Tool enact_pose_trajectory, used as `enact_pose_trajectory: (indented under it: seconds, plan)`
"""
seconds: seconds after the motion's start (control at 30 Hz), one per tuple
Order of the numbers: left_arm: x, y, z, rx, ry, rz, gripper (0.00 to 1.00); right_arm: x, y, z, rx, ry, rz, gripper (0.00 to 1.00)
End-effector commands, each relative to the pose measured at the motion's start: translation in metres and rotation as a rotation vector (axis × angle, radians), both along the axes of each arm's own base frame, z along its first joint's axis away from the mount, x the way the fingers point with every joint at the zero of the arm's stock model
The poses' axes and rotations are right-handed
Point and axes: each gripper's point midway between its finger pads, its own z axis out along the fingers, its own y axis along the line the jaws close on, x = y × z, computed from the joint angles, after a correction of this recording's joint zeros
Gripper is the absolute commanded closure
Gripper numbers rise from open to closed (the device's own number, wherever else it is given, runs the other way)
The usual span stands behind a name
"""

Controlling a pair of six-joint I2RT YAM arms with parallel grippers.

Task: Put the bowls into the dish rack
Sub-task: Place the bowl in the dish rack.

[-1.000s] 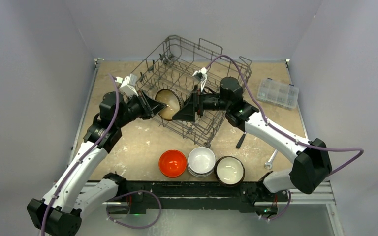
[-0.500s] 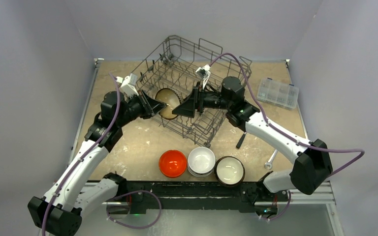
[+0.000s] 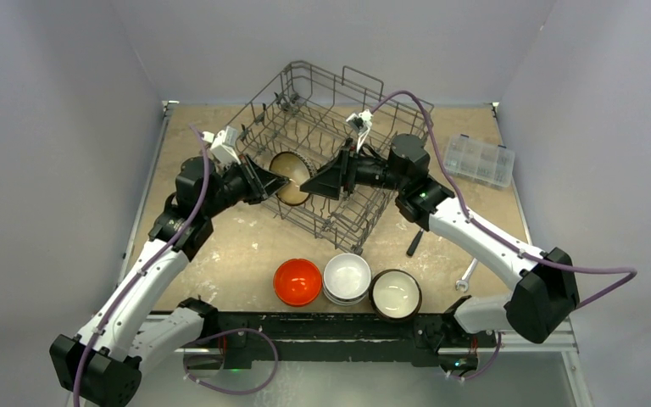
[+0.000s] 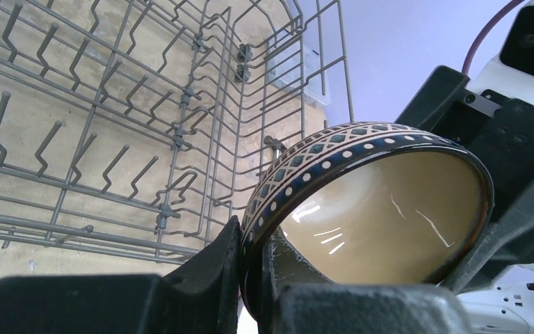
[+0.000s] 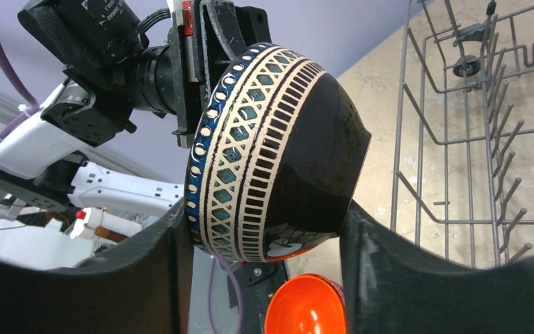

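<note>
A blue-patterned bowl [image 3: 290, 178] with a tan inside hangs on edge over the near left side of the dish rack [image 3: 339, 93]. My left gripper [image 4: 250, 236] is shut on its rim, one finger inside and one outside the bowl [image 4: 382, 216]. My right gripper [image 5: 264, 212] straddles the same bowl [image 5: 278, 153] from the other side, one finger against the rim and the other against the dark base. In the top view the right gripper [image 3: 305, 185] meets the left gripper [image 3: 281, 180] at the bowl.
An orange bowl [image 3: 297, 281], a stack of white bowls [image 3: 347, 277] and a dark bowl with a cream inside [image 3: 396, 294] line the near edge. A clear compartment box [image 3: 478, 159] sits at the right, with a black-handled tool [image 3: 414, 242] nearer. Upright tines fill the rack [image 4: 111, 139].
My right gripper has risen a little toward the bowl and its jaws have narrowed onto it. The left gripper keeps its hold and has hardly moved.
</note>
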Motion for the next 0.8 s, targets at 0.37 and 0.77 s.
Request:
enact_pose_trajectory:
  seconds: [0.37,0.77]
  plan:
    - [0.010,0.000,-0.003,-0.014,-0.001,0.032,0.33,0.020,-0.015,0.015,-0.020,-0.019,-0.133,1.00]
    - [0.023,0.028,-0.039,0.089,0.117,0.185,0.01,0.069,-0.066,-0.002,-0.107,0.014,-0.316,1.00]
